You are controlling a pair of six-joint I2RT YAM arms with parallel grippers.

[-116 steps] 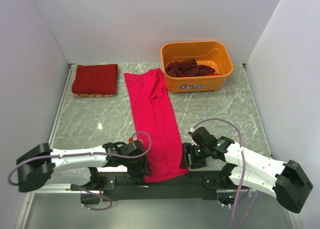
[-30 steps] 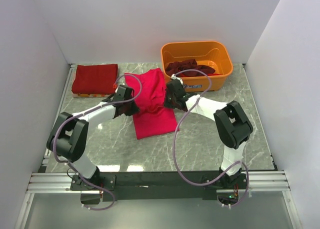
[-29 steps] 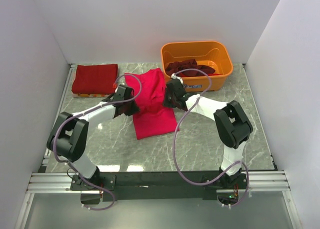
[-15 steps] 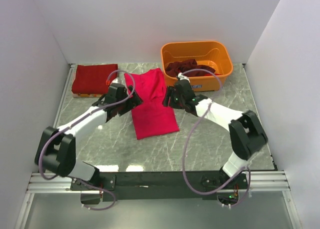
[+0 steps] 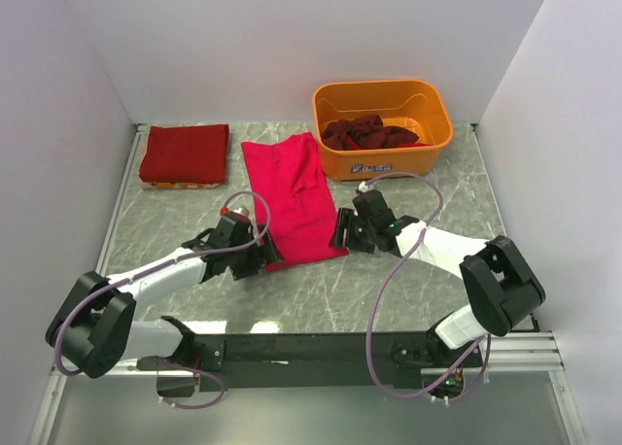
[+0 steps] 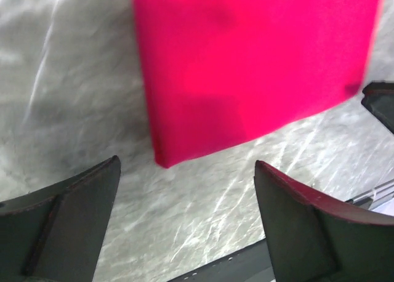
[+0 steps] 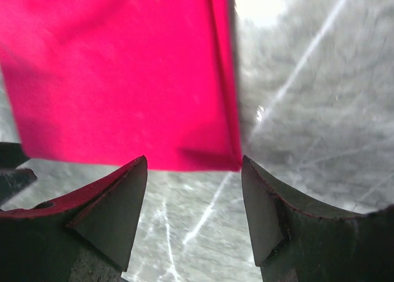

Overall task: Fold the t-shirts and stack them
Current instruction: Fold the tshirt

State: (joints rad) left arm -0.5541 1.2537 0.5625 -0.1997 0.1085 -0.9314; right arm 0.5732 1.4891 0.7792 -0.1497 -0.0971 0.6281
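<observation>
Since a few seconds ago, the pink-red t-shirt [image 5: 292, 197] has gone from full length to doubled over, and lies flat mid-table. The left gripper [image 5: 262, 256] and right gripper [image 5: 341, 230] have drawn back from its middle to its near corners. Both have jaws apart and hold nothing. A folded dark red stack [image 5: 185, 154] sits at the far left. The table [image 5: 428, 212] is grey-green marble pattern, enclosed by plain white walls [image 5: 243, 47]. The orange tub [image 5: 428, 105] holds crumpled maroon shirts [image 5: 367, 132]. Its label [image 5: 371, 168] is illegible.
</observation>
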